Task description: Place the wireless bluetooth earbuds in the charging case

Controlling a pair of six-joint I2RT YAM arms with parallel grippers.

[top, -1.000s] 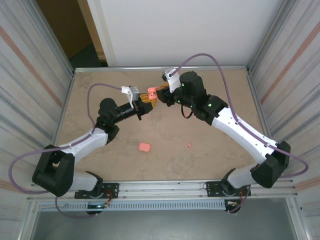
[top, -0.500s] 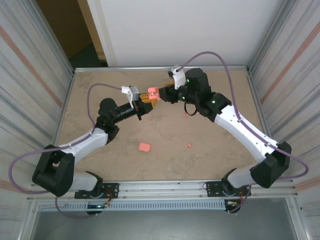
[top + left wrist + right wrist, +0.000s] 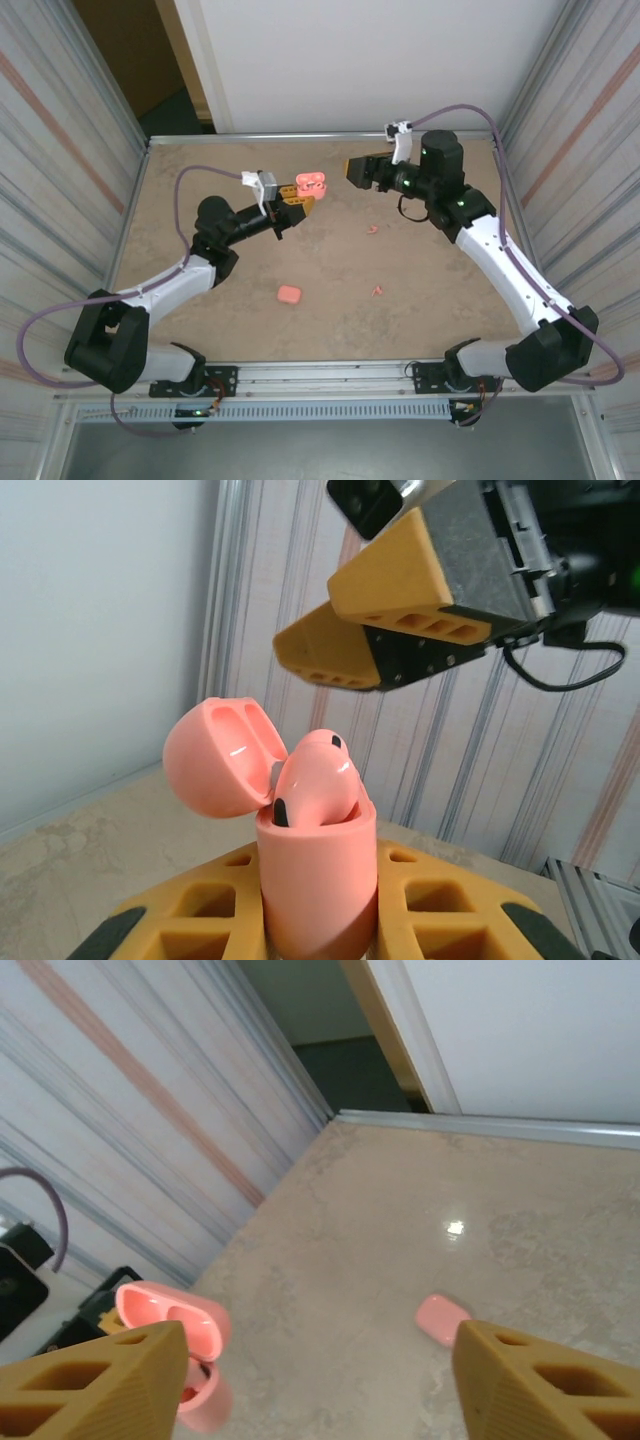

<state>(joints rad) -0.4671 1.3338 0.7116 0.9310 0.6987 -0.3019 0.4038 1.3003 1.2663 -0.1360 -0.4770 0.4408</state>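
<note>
Near the table's [image 3: 180,200] far edge, seen from above, the right gripper [image 3: 358,170] had drawn back from the open charging case [image 3: 312,183]. The left gripper [image 3: 297,203] stayed clamped on the case's base. A loose earbud [image 3: 372,229] and another [image 3: 377,291] lay mid-table, well apart from a closed case [image 3: 289,294], with bare room around them. From the left wrist, an earbud [image 3: 315,780] sat tilted in the case, likely delivered but not fully seated. From the right wrist, the jaws stood wide and empty.
</note>
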